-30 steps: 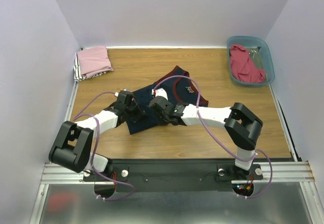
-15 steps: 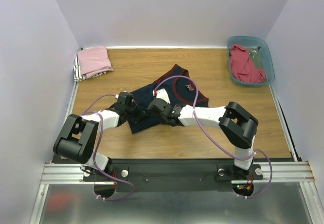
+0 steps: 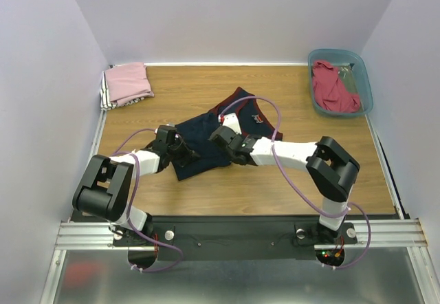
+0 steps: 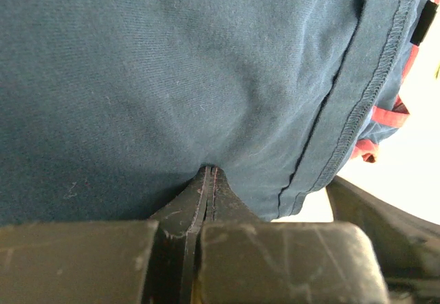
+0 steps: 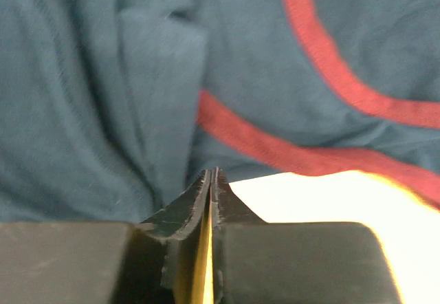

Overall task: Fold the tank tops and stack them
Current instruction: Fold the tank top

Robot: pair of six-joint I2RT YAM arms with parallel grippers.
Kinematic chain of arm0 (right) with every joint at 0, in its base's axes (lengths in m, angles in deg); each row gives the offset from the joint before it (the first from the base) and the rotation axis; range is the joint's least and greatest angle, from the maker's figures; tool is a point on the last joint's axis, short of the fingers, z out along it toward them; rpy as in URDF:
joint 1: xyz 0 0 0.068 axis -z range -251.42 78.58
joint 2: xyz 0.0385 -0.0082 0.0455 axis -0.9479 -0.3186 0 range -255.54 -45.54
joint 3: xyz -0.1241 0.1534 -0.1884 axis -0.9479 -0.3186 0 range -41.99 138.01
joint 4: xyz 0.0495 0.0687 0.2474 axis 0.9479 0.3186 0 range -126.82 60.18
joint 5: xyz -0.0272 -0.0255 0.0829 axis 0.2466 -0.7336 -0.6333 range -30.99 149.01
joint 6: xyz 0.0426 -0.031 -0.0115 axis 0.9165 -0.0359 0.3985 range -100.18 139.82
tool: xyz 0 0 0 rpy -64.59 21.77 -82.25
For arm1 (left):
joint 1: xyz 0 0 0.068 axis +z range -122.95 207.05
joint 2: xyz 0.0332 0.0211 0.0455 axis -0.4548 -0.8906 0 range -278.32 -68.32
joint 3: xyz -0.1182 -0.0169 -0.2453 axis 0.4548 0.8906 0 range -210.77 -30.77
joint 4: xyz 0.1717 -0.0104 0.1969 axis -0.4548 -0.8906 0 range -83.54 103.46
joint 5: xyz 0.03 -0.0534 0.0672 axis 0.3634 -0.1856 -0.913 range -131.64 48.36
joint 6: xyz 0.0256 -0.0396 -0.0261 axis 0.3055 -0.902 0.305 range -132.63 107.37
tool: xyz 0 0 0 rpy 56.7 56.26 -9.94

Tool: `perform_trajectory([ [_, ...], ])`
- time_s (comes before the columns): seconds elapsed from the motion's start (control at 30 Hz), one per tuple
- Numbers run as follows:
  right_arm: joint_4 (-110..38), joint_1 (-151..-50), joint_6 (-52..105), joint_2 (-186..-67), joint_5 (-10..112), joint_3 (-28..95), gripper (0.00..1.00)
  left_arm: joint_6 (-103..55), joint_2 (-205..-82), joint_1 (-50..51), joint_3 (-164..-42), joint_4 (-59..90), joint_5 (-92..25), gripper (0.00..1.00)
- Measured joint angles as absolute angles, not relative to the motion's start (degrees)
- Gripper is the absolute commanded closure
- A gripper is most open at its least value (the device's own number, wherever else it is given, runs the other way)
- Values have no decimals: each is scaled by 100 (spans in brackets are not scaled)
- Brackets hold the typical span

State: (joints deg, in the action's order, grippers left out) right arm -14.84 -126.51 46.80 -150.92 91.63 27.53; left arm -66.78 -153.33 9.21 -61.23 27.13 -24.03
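The navy jersey (image 3: 206, 128) with maroon trim lies crumpled in the middle of the wooden table. My left gripper (image 3: 185, 151) is at its near left edge, jaws shut on a pinch of navy cloth (image 4: 172, 77). My right gripper (image 3: 221, 137) is at the jersey's middle, jaws shut with the tips at a fold of navy cloth (image 5: 124, 98) beside the maroon trim (image 5: 275, 149). A folded pink top (image 3: 127, 82) lies at the far left corner. A red top (image 3: 333, 86) lies bunched in the bin. The "23" is hidden.
The teal plastic bin (image 3: 364, 77) stands at the far right corner. A striped cloth (image 3: 106, 98) shows under the pink top. Purple cables loop over both arms. Walls close the table on the left, back and right.
My right gripper has moved a little far and right. My left gripper has stayed at the jersey's near left edge.
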Motion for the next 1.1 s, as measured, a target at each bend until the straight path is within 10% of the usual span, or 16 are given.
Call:
perform_trajectory([
  [0.27,-1287,-12470,4630,-15064,9030,3360,70,-6407,-15210,927,-6053,2731,-2388,75],
  [0.57,-1539,-12470,4120,-16834,8812,6237,65,-6309,-15053,953,-5990,2641,-2449,75],
  [1.1,-1434,-12424,3821,-17899,8833,6665,64,-6309,-15053,973,-5959,2678,-2427,76],
])
